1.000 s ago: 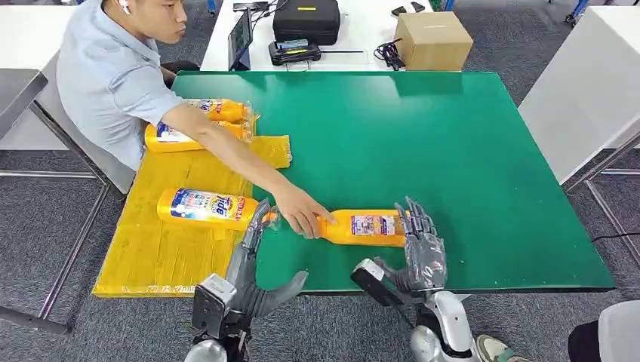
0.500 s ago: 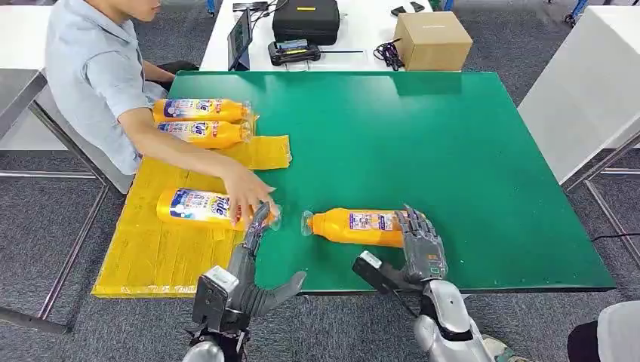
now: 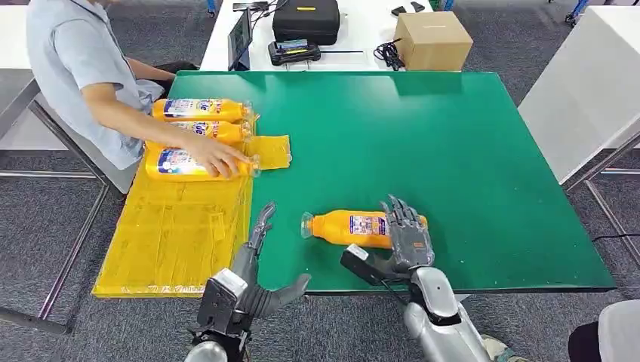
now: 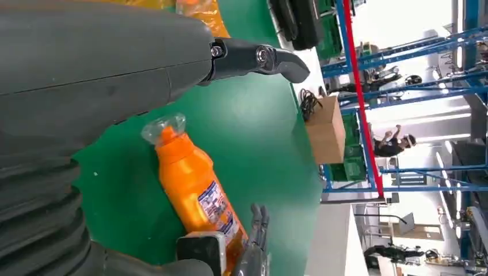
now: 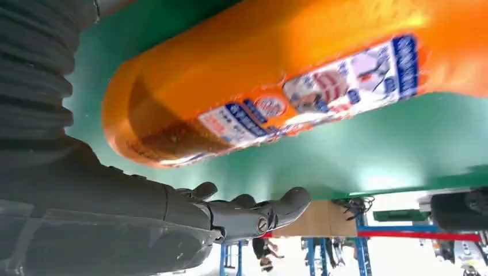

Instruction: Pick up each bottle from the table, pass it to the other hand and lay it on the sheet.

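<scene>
Lying bottle [image 3: 355,227], right hand [image 3: 407,234] over base

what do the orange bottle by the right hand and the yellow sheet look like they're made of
Orange bottle: likely glossy plastic, its smooth body showing soft highlights, with a printed label and a clear cap. Yellow sheet: looks like thin plastic film or bags, creased and slightly shiny; can't be sure.
</scene>
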Controlling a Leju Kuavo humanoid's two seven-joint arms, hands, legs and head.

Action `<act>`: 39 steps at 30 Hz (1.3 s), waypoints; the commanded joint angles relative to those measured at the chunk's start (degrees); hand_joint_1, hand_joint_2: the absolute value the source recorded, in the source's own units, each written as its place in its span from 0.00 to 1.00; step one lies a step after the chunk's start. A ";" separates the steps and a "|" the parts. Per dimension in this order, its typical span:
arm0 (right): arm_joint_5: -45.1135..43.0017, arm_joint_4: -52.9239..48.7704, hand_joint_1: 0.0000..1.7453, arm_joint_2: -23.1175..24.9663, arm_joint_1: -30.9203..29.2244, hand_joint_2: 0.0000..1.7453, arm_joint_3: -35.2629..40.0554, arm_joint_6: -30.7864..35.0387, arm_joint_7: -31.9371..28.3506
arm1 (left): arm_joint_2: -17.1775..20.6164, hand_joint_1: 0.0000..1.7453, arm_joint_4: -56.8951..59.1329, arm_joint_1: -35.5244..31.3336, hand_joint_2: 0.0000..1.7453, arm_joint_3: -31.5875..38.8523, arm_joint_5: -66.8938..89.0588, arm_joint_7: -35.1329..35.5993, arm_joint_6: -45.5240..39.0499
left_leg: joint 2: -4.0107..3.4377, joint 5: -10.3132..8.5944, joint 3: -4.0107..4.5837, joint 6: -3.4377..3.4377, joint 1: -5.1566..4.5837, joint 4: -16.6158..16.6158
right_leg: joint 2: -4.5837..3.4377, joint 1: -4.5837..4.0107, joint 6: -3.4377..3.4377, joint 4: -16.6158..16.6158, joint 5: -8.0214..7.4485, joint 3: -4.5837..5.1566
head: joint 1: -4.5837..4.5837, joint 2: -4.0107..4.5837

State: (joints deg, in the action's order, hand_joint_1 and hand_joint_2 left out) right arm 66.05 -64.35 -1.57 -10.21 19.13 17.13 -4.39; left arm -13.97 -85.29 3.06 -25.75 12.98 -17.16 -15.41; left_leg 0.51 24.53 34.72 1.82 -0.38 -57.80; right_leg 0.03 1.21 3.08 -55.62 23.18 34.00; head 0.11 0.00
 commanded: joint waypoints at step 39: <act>0.02 11.74 0.04 -2.79 -12.27 1.00 10.98 -14.61 11.93 | 1.44 0.00 -0.40 0.10 1.00 0.33 3.32 2.01 0.85 | -0.07 0.04 -0.28 -0.05 0.04 0.01 | -0.03 -0.05 -0.12 0.02 0.04 -0.27 | 0.00 0.00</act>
State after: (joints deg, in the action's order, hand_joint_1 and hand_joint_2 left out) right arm 66.38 -58.25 -1.86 -19.14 27.69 4.61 6.08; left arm -13.97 -86.93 3.68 -25.66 16.20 -15.74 -15.02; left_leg 0.51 24.49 34.63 1.86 -0.38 -57.80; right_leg 0.04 1.21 3.07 -55.62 23.17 33.91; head 0.11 0.00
